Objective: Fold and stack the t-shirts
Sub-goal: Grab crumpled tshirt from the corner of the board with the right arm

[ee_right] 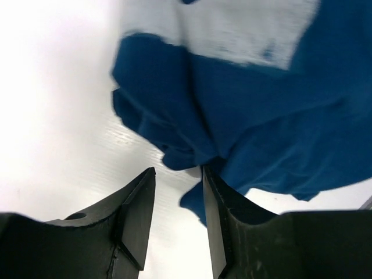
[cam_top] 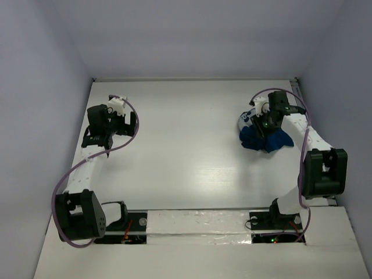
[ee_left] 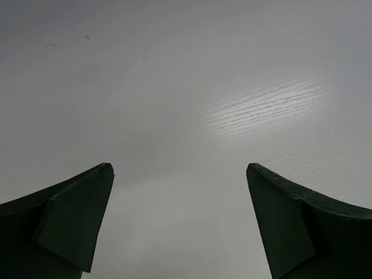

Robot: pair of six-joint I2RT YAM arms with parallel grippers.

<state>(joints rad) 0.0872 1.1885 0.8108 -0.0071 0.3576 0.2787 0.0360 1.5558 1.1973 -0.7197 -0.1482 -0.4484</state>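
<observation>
The t-shirt [cam_top: 264, 138], at the table's two o'clock, is deep blue with a pale white print. The table [cam_top: 186, 157] is white, faintly grained. The left claw [ee_left: 179, 174] and right claw [ee_right: 178, 174] are blackish green; the cables [cam_top: 57, 195] are purple.

The t-shirt [cam_top: 264, 139] lies bunched at the far right of the table [cam_top: 192, 133], right gripper [ee_right: 179, 171] over its edge; left gripper [ee_left: 180, 168] hangs far left, well apart.

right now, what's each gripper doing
left gripper: open, empty
right gripper: jaws narrowed at the blue t-shirt edge, grip cannot be told
</observation>
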